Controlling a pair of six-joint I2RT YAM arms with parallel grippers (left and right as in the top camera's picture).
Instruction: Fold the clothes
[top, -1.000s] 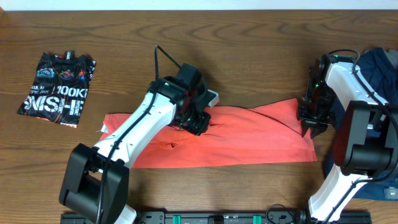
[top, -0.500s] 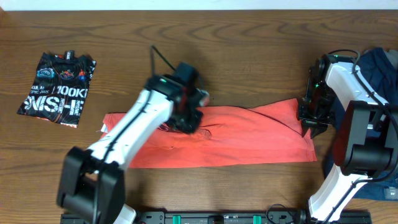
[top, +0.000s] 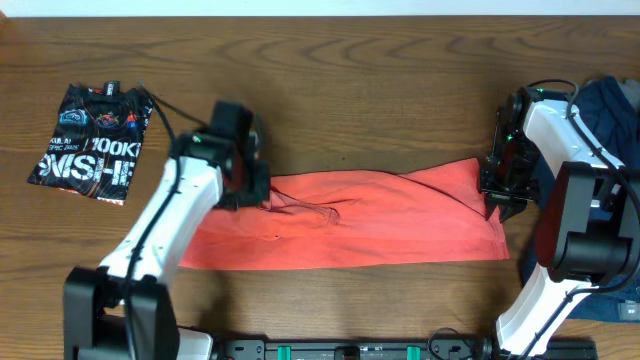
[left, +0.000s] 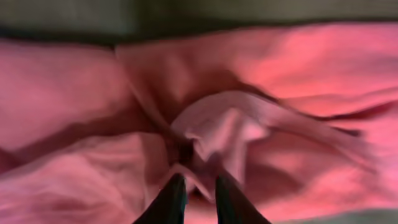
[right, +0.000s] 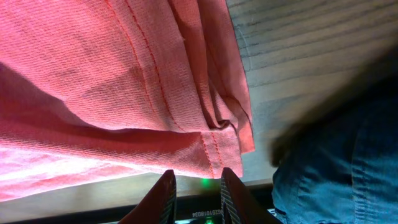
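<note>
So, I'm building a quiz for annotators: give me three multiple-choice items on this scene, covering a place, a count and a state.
1. Where on the brown wooden table does the black graphic-print tee lie?
A. right edge
B. far left
C. centre

2. How many garments show overhead?
A. one
B. two
C. three

3. How does the coral-red cotton T-shirt lie?
A. in a long flat band
B. rolled into a ball
C. hanging in air

1 B: it sits far left, apart from the others.
2 C: those two plus a navy-blue garment at the right edge.
3 A: it stretches flat across the table's middle.
</note>
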